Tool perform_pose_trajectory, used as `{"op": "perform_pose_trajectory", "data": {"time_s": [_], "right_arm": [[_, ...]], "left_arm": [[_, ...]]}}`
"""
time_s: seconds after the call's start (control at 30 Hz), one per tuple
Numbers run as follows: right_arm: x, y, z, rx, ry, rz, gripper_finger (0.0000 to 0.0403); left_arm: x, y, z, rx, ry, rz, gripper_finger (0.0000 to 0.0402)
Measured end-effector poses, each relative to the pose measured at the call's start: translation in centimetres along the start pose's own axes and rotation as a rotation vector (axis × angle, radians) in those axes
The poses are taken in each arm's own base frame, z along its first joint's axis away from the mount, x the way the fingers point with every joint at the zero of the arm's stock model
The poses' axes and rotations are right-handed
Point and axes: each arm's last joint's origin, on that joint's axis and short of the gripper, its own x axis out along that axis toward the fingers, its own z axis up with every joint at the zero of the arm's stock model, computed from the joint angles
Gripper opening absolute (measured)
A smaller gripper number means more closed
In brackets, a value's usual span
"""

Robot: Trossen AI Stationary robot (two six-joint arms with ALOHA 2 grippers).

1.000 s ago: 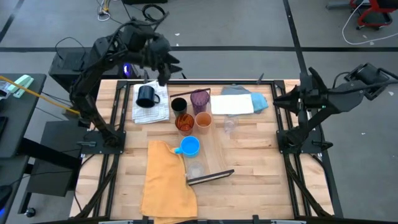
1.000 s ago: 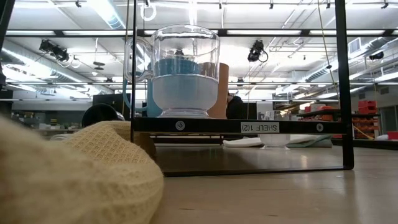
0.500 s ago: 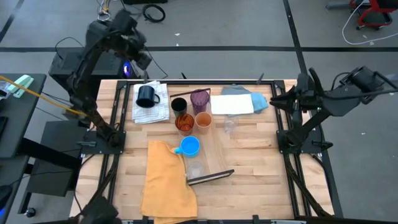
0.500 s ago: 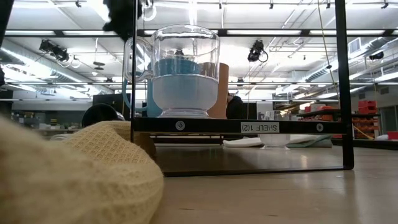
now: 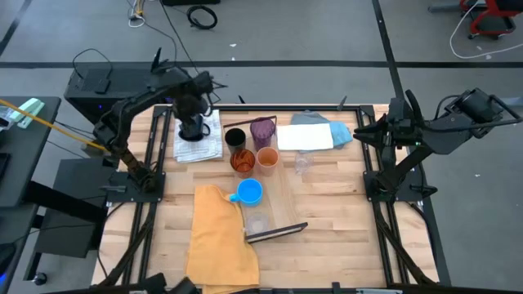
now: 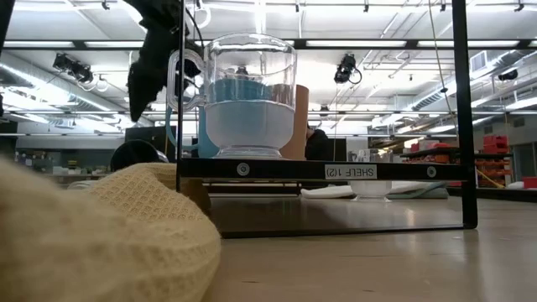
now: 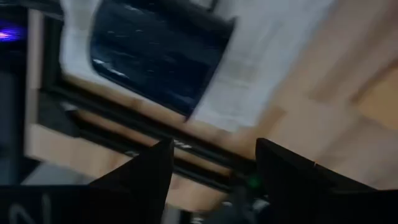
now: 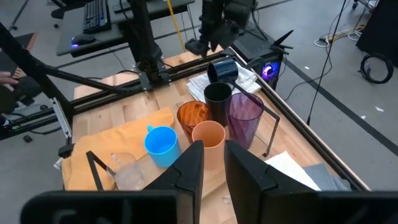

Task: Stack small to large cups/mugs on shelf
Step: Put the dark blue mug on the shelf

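Note:
The dark navy mug (image 5: 193, 131) (image 7: 155, 56) lies on its side on a white folded cloth (image 5: 204, 145) at the table's far left. My left gripper (image 5: 194, 110) (image 7: 211, 149) hangs open just above it, pointing down and touching nothing. On the shelf (image 5: 284, 192), a pale plank with dark end bars, stand the black cup (image 5: 234, 137), purple tumbler (image 5: 262, 131), orange tumbler (image 5: 242, 161), peach cup (image 5: 267, 157), blue mug (image 5: 248, 192) and a clear cup (image 5: 259, 222). My right gripper (image 5: 359, 135) (image 8: 213, 163) waits high at the table's right edge, its fingers a narrow gap apart with nothing between them.
A mustard-yellow cloth (image 5: 219, 233) lies at the near left. A white sheet (image 5: 304, 137) and a pale blue cloth (image 5: 339, 132) lie at the far right. Another clear cup (image 5: 302, 163) sits by the peach cup. Bare wood shows at the near right (image 5: 335, 229).
My left gripper has swung down from high above the table's far left corner to just over the navy mug, tipping from nearly level to pointing down. The mug and the cups have kept their places.

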Motion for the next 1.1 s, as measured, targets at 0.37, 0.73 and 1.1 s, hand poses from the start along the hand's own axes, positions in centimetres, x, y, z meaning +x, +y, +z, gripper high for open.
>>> {"op": "perform_pose_trajectory", "data": {"time_s": [0.37, 0.73, 1.1], "right_arm": [[0.0, 0.0, 0.0, 0.011, 0.0, 0.0, 0.007], [0.0, 0.0, 0.0, 0.018, 0.0, 0.0, 0.007], [0.0, 0.0, 0.0, 0.027, 0.0, 0.0, 0.007]], "left_arm": [[0.3, -3.3, 0.7, 0.101, -0.18, 0.157, 0.0204], [1.7, -4.4, -0.4, 0.205, -0.12, 0.179, 0.0216], [3.4, -5.1, -3.2, 0.089, -0.235, 0.313, 0.0201]]}}
